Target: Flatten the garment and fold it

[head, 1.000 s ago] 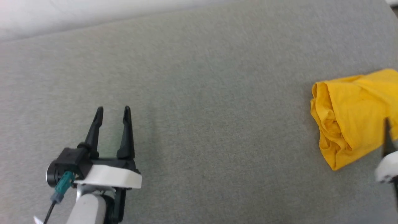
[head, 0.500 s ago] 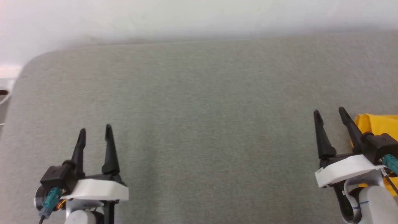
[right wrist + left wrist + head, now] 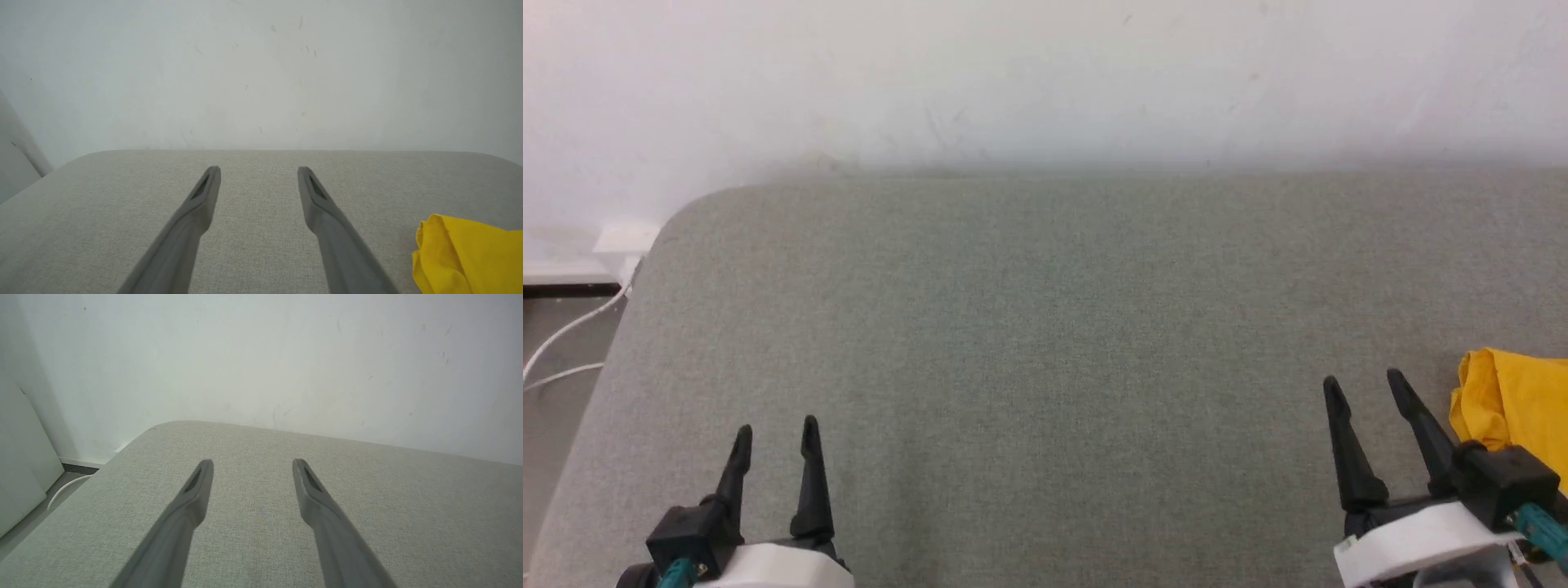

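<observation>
A: Left fingers (image 3: 810,482): spread wide, nothing between them, over the grey worktop (image 3: 1045,327).
B: Right fingers (image 3: 1349,445)?
A: Same. Wide apart, holding nothing.
B: Garment (image 3: 1515,400)?
A: Yellow, loosely folded in a bundle on the worktop, just beside the right fingers, on their outer side. Can't tell if they touch. White wall (image 3: 1045,82) behind.

Looks like a plain indoor room, home or test space impossible to tell: grey fabric-covered surface (image 3: 1045,327) with a rounded corner set against a scuffed white wall (image 3: 1045,82), white cables (image 3: 580,318) trailing from a low socket (image 3: 625,238).
</observation>
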